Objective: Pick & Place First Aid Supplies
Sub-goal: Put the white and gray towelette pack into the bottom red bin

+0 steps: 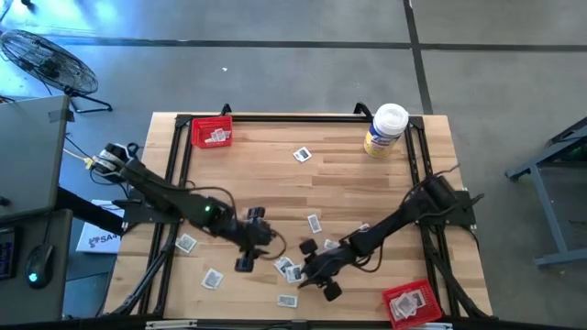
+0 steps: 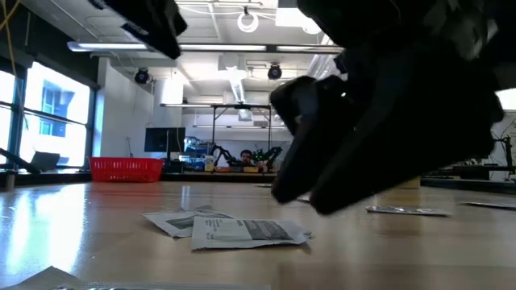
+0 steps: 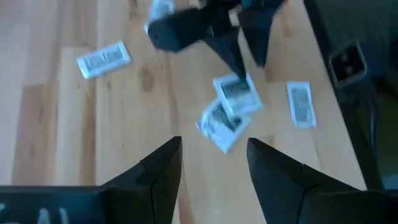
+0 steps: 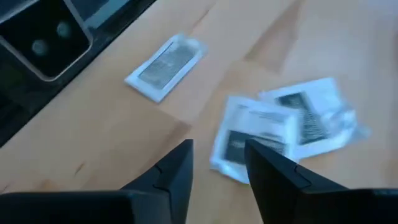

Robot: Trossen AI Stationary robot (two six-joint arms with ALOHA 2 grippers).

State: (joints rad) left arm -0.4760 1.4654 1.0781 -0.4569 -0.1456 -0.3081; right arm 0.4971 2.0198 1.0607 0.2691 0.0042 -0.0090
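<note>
Several first aid supplies, small white-and-grey packets, lie flat on the wooden table. Two overlapping packets lie near the front middle. My right gripper is open, slanting down just right of this pair with its fingertips at the pair's edge; I see nothing between the fingers. My left gripper is open, higher up, left of the same pair and pointing at it. A single packet lies beside the pair.
One red tray at the far left holds a packet; another red tray at the near right holds a few. A white-lidded, yellow-labelled tub stands at the far right. Loose packets lie scattered about.
</note>
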